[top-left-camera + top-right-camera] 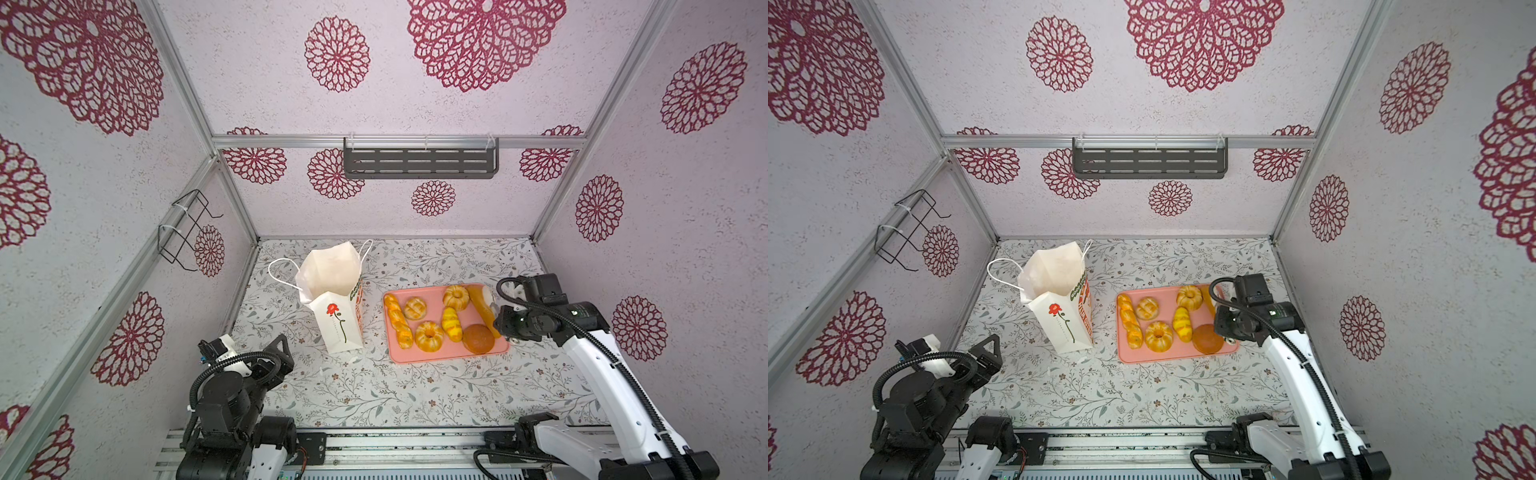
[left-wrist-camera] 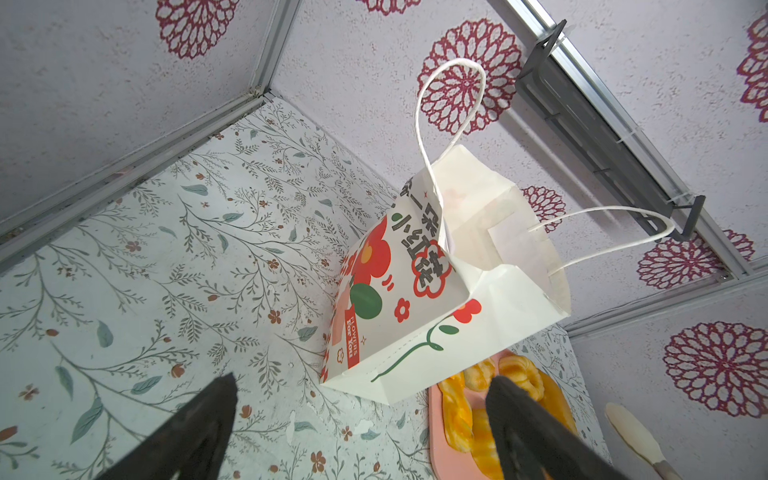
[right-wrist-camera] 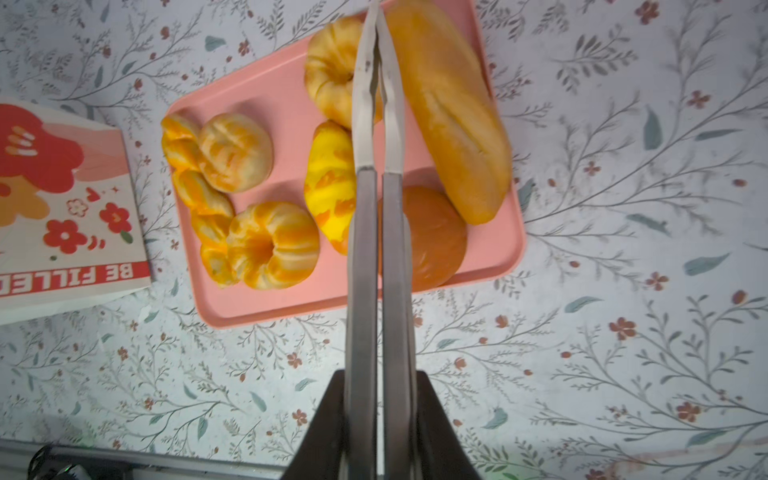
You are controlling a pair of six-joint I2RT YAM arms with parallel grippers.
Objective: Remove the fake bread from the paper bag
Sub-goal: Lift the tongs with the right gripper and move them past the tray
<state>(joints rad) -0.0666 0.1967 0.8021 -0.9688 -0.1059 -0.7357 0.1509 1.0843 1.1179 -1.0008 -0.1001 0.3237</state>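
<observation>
Since the counter has the paper bag upright with nothing showing in its mouth, this looks barely started imo. All seven fake bread pieces sit on the pink tray, with the long loaf at its rim. The left pincer gapes wide and empty. The right pincer clamps tongs, pressed together, so a sideways swing could knock that loaf off.

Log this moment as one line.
bag upright, open | seven breads on tray | left gripper open, apart from bag | right gripper shut on tongs over tray
</observation>
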